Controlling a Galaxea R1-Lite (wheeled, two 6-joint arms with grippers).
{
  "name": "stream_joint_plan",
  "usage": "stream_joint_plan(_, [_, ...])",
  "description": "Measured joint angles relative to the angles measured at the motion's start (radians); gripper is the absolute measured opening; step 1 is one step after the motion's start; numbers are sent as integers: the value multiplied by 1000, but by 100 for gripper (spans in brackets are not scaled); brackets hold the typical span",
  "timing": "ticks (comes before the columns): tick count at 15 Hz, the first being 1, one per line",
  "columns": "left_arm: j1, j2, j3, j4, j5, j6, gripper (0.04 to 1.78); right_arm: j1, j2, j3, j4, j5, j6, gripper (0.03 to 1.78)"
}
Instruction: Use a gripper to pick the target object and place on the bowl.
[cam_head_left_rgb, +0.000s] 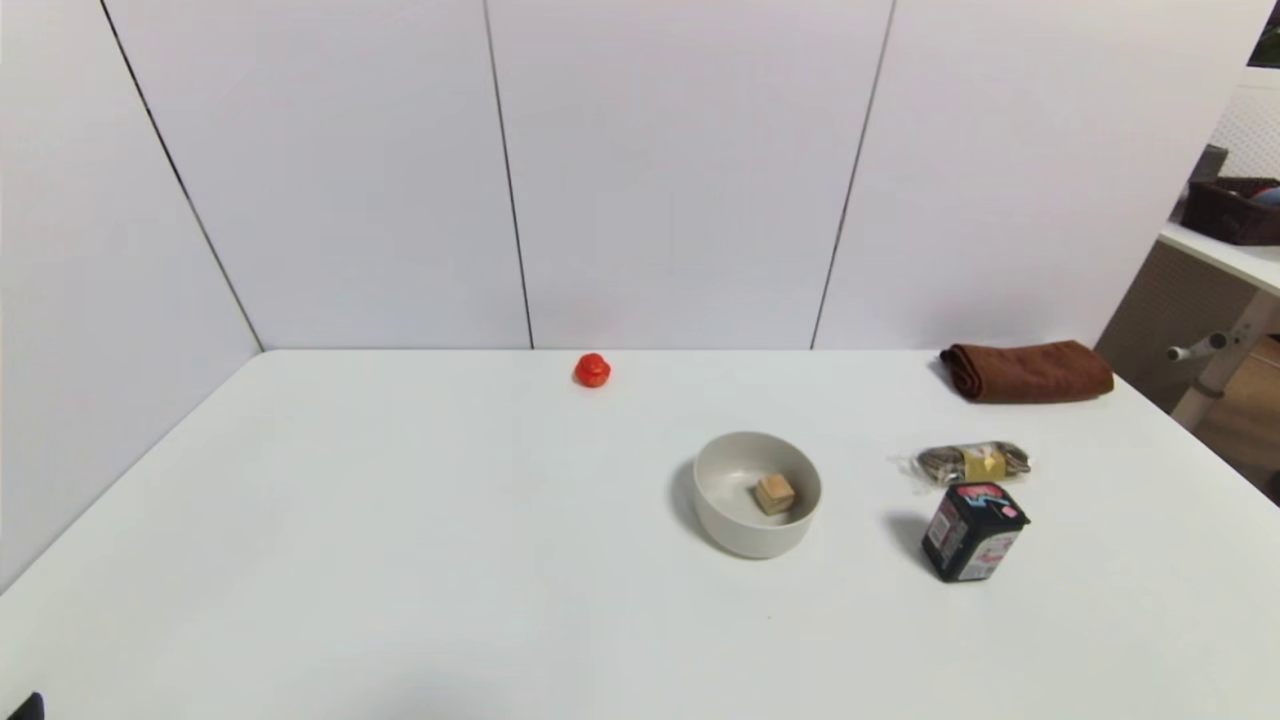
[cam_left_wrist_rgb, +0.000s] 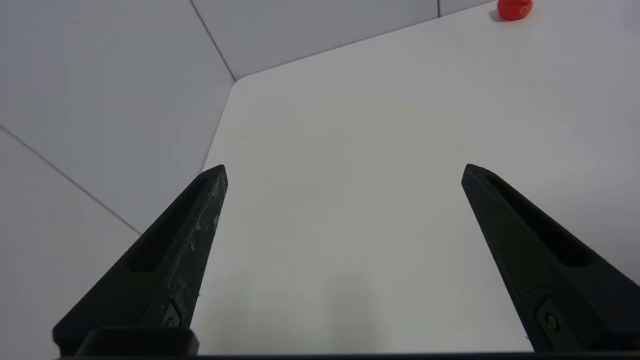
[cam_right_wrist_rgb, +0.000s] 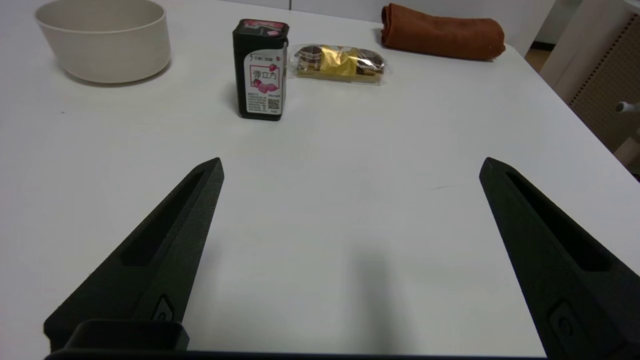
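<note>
Cube (cam_head_left_rgb: 775, 493) lies inside bowl (cam_head_left_rgb: 757, 493); left claw (cam_left_wrist_rgb: 344, 172) and right claw (cam_right_wrist_rgb: 351, 166) gape wide, holding nothing.

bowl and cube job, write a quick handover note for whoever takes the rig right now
Left gripper: open, empty, over bare table on the left side.
Right gripper: open, empty, over the table near the front, on the right.
Wooden cube: lying inside the bowl, right of table centre.
Done: cube is in the bowl and released.
Left: nothing visible to place; the red round object, black box, snack packet and brown cloth lie untouched on the table.
</note>
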Motion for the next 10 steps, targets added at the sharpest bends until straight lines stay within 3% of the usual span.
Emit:
stream_joint_plan(3, [-71, -68, 95, -5, 6, -28, 169, 0, 0, 0, 0, 0, 0, 177])
stream_joint_plan(10, [-70, -270, 350, -102, 6, -159, 169, 0, 0, 0, 0, 0, 0, 177])
